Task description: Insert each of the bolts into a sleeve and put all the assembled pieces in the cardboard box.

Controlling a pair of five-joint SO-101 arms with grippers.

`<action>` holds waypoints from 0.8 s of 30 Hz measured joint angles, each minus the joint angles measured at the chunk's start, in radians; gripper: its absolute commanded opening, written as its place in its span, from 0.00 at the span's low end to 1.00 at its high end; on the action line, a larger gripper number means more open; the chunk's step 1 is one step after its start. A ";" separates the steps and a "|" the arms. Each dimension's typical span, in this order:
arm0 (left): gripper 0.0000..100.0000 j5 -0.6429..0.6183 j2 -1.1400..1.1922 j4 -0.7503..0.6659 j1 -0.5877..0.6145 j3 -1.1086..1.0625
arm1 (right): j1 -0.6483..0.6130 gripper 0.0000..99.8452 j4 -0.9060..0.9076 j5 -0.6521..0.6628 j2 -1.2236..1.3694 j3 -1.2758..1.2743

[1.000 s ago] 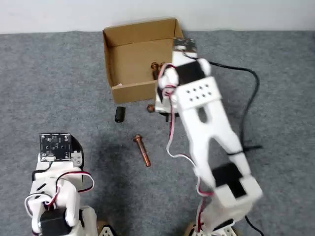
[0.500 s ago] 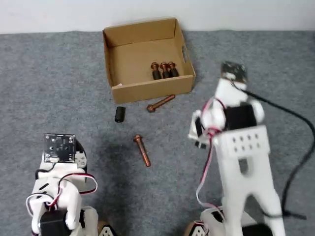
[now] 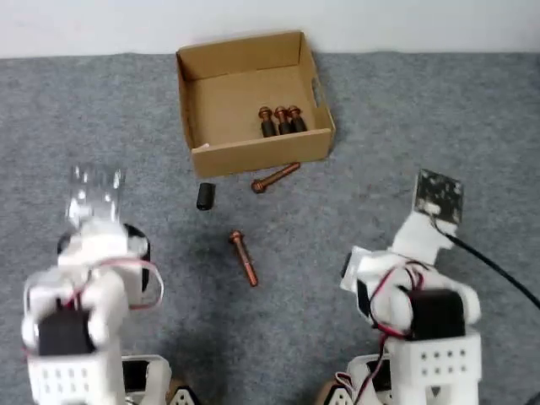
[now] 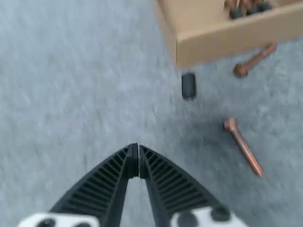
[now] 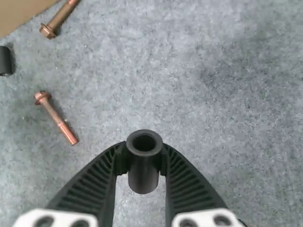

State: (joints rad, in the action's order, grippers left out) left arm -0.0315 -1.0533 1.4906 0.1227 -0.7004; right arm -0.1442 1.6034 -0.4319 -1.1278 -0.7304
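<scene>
cardboard box (image 3: 261,153), three sleeved bolts (image 3: 281,121) inside

The high camera looks down over the whole table (image 3: 472,110). Both wrist cameras look forward and down, close above it, and share the mid-table bolt (image 4: 244,148).

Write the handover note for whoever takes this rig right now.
Left gripper: shut, empty.
Right gripper: shut on a black sleeve.
Done: three assembled pieces lie in the cardboard box.
Left to do: first bolt lies by the box front, second bolt nearer the arms, loose sleeve in front of the box. Assemble both, then box them.
</scene>
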 measured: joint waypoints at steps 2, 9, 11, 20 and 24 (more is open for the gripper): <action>0.00 -0.035 0.143 0.075 -0.025 0.087 | 0.021 0.01 -0.003 0.000 -0.051 -0.023; 0.00 -0.218 0.471 0.186 -0.209 0.196 | 0.112 0.01 -0.006 0.000 -0.206 -0.143; 0.00 -0.287 0.537 0.189 -0.270 0.204 | 0.132 0.01 -0.012 0.000 -0.242 -0.170; 0.03 -0.509 0.766 0.000 -0.463 0.204 | 0.183 0.01 -0.044 0.000 -0.390 -0.238; 0.13 -0.523 0.845 -0.084 -0.474 0.204 | 0.184 0.01 -0.046 0.000 -0.410 -0.253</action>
State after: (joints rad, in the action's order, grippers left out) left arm -0.5547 -0.2079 1.4062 -0.3514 -0.4964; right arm 0.0399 1.5574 -0.4319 -1.5374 -0.9835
